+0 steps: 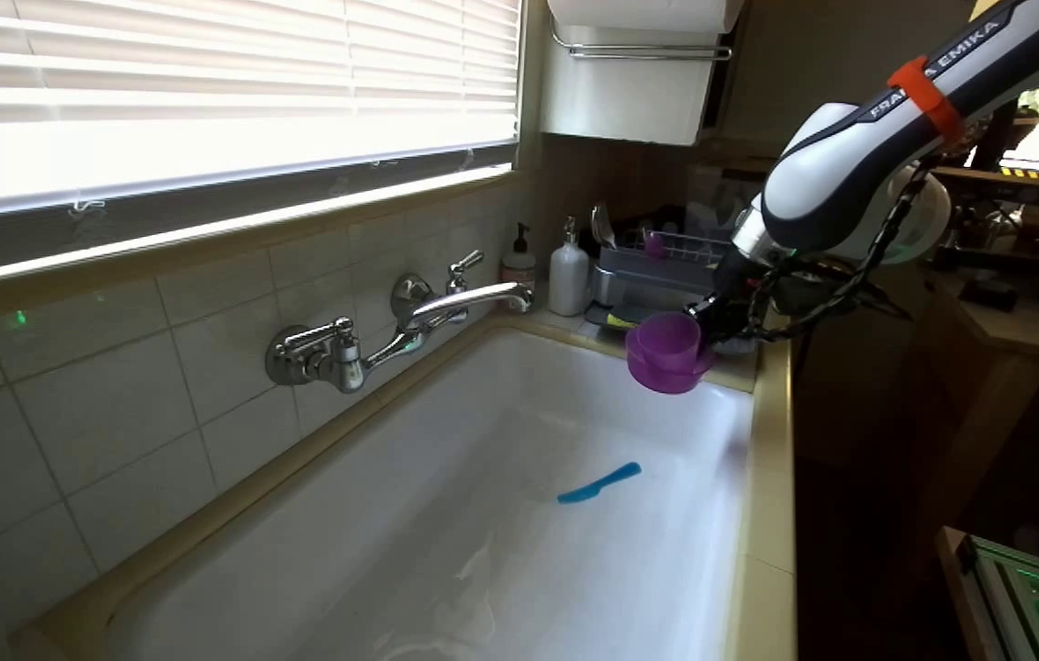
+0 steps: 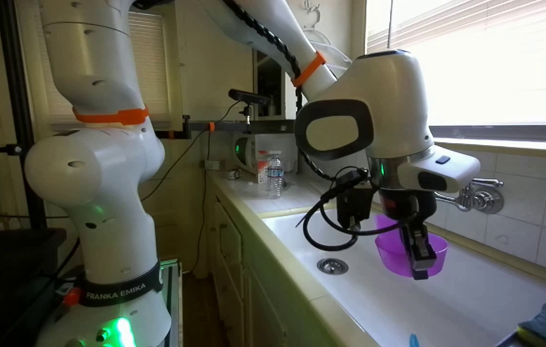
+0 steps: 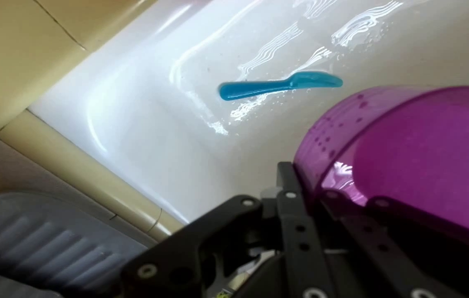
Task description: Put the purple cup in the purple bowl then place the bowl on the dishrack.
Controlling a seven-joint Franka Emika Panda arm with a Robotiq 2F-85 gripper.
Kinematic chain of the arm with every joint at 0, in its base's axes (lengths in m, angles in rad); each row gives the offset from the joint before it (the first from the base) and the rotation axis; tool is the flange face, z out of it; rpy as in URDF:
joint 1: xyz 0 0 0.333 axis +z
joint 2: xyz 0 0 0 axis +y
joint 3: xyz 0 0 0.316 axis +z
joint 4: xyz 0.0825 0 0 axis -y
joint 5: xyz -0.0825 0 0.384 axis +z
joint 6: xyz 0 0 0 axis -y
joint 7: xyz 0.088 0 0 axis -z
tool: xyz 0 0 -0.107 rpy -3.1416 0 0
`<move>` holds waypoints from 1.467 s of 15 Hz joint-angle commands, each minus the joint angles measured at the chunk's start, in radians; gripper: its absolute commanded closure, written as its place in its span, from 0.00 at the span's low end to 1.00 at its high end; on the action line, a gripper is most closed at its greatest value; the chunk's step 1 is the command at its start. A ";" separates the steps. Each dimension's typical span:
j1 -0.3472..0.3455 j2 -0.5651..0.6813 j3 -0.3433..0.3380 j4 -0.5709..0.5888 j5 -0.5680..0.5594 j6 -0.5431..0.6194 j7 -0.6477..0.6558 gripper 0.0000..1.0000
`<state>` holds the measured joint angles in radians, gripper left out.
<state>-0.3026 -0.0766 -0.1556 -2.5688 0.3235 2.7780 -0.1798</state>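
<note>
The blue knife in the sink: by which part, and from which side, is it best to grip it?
Probably by its straight, slim handle, from above, closing across the width: the blue knife lies flat on the sink floor. The tool holds the purple bowl, which should probably be set down first.

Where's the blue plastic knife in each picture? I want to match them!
In an exterior view: the thin blue plastic knife is just right of centre, lower half.
In an exterior view: only one end shows, at the bottom edge, right of centre.
Wrist view: the knife lies in the upper middle.
Shared landmark: the glossy white sink beneath it.
</note>
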 commanded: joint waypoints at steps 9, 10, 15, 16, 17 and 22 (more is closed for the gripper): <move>0.012 -0.005 -0.067 0.012 -0.067 0.017 0.052 0.99; 0.010 -0.005 -0.077 0.013 -0.076 0.022 0.056 0.99; 0.008 -0.012 -0.105 0.028 -0.115 0.014 0.092 0.99; 0.007 -0.014 -0.107 0.031 -0.121 0.016 0.101 0.99; 0.007 -0.014 -0.109 0.036 -0.124 0.015 0.110 0.99; -0.005 -0.025 -0.125 0.065 -0.150 0.019 0.161 0.99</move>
<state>-0.3018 -0.0804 -0.2672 -2.5066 0.2165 2.7850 -0.0742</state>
